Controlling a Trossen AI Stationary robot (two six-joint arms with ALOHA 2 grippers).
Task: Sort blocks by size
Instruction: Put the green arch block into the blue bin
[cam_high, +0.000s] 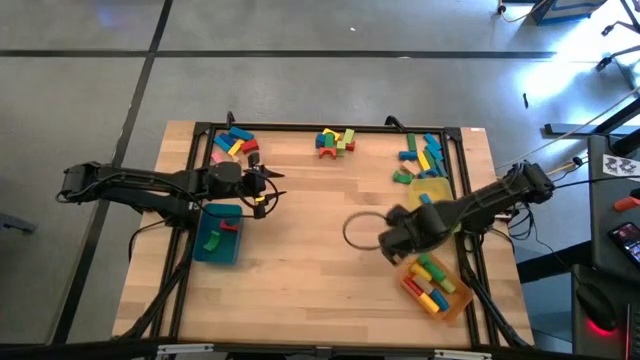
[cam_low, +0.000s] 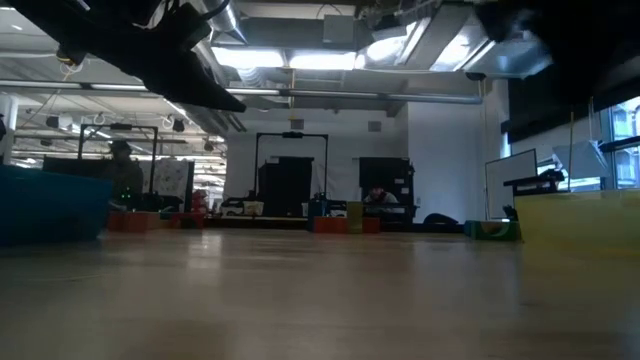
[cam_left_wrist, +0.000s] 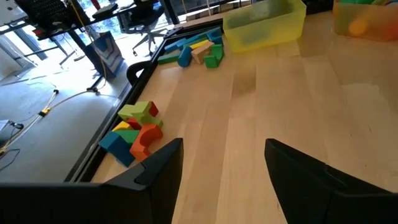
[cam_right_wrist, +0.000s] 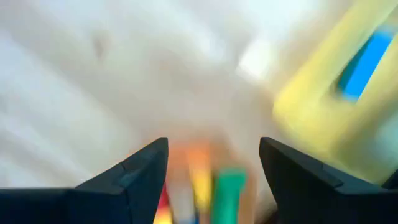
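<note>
The blocks lie in three loose piles along the table's far edge: at the left (cam_high: 235, 145), in the middle (cam_high: 335, 140) and at the right (cam_high: 420, 155). More blocks lie in the teal tray (cam_high: 218, 245), the yellow tray (cam_right_wrist: 323, 106) and the orange tray (cam_high: 450, 300). My left gripper (cam_high: 268, 190) hangs open above bare wood beside the teal tray, its fingers (cam_left_wrist: 155, 168) with nothing between them. My right gripper (cam_high: 398, 245) points down, open and holding nothing, just above the orange tray's far end and next to the yellow tray; its wrist view is blurred.
A black frame (cam_high: 300, 127) borders the work area. A black cable loop (cam_high: 352, 228) hangs from my right gripper's wrist. Bare wood stretches between the teal tray and the orange tray.
</note>
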